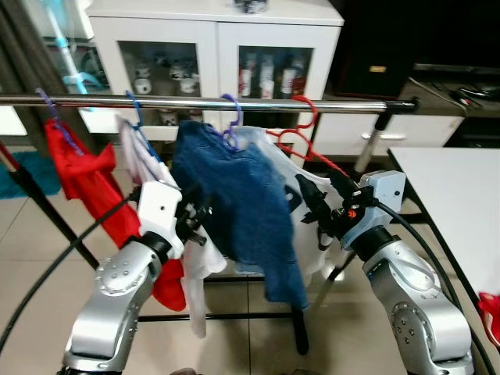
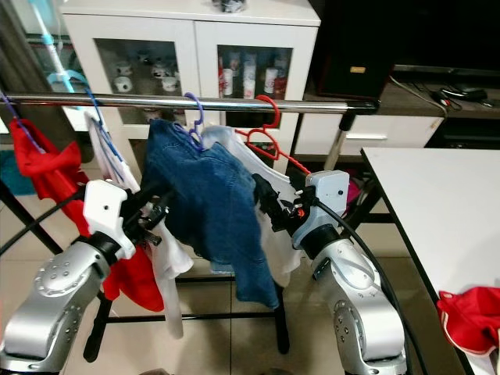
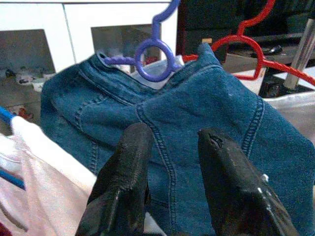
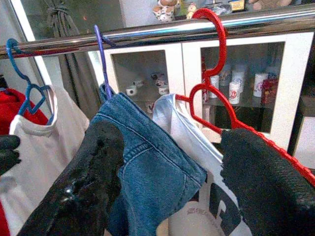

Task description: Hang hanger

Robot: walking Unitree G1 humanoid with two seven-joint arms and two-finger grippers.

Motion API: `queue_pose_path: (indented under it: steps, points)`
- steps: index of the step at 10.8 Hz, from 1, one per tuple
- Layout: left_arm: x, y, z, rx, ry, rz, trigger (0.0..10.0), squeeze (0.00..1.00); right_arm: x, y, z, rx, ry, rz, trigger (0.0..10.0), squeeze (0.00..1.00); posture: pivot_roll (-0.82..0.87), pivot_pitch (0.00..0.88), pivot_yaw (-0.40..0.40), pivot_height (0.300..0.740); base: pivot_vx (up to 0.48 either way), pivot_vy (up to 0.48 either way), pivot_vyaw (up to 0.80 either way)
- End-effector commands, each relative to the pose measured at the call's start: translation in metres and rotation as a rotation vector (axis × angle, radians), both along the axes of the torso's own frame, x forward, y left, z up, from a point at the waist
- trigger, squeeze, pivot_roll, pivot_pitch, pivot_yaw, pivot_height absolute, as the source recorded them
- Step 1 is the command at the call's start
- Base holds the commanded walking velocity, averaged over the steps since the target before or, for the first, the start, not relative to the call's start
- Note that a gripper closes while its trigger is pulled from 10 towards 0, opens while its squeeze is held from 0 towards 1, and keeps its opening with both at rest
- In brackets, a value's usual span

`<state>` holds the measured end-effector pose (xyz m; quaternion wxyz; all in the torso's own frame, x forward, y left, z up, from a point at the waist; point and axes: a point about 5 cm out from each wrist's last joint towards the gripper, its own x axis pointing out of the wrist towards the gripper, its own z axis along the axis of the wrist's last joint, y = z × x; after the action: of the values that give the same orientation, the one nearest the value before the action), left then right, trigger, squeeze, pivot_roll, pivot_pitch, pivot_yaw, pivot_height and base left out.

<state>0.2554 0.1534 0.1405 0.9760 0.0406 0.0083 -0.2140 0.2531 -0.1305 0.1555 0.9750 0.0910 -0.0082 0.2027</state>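
Note:
A steel rail carries several hangers. A purple hanger holds a blue denim garment. Beside it, a red hanger hooked on the rail holds a white printed T-shirt. My left gripper is open just in front of the denim, with nothing between its fingers. My right gripper is open wide in front of the T-shirt. The red hanger's shoulder passes behind one of its fingers.
Further left on the rail hang a white garment on a blue hanger and a red garment. A white glass-door cabinet stands behind. At my right, a white table bears a red cloth. The rack's black legs stand below.

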Motion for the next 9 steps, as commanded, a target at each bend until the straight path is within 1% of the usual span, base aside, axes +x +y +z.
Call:
queue_pose_path:
  steps: [1,2,4,5,6,7,9]
  points:
    - [-0.002,0.002,0.003,-0.003,-0.004,0.014,10.0,0.0,0.0,-0.003,-0.002,0.007,0.009,-0.027,10.0,1.0,-0.06,0.0,-0.026,0.74,0.0,0.0,0.0]
    - [-0.003,0.002,0.003,0.005,-0.005,0.013,10.0,0.0,0.0,-0.004,0.0,0.03,-0.011,-0.03,10.0,1.0,-0.05,0.0,-0.028,0.74,0.0,0.349,0.0]
    - [-0.005,0.002,0.009,0.027,-0.014,0.003,10.0,0.0,0.001,-0.008,0.01,0.068,-0.081,-0.047,10.0,1.0,-0.06,0.015,-0.028,0.74,0.0,0.345,0.0]
    - [-0.004,0.001,0.01,0.024,-0.018,0.0,10.0,0.0,-0.001,-0.011,0.01,0.084,-0.086,-0.048,10.0,1.0,-0.06,0.01,-0.026,0.74,0.0,0.345,0.0]
    - [-0.003,0.001,0.01,0.022,-0.017,0.001,10.0,0.0,-0.002,-0.01,0.012,0.102,-0.096,-0.053,10.0,1.0,-0.07,0.006,-0.019,0.74,0.0,0.345,0.0]
    - [0.0,0.0,0.011,0.018,-0.019,0.001,10.0,0.0,-0.002,-0.007,0.012,0.085,-0.1,-0.041,10.0,1.0,-0.07,0.002,-0.015,0.74,0.0,0.345,0.0]
    - [0.001,0.001,0.01,0.018,-0.014,0.013,10.0,0.0,-0.003,-0.005,0.01,0.104,-0.065,-0.037,10.0,1.0,-0.07,0.005,-0.011,0.74,0.0,0.338,0.0]
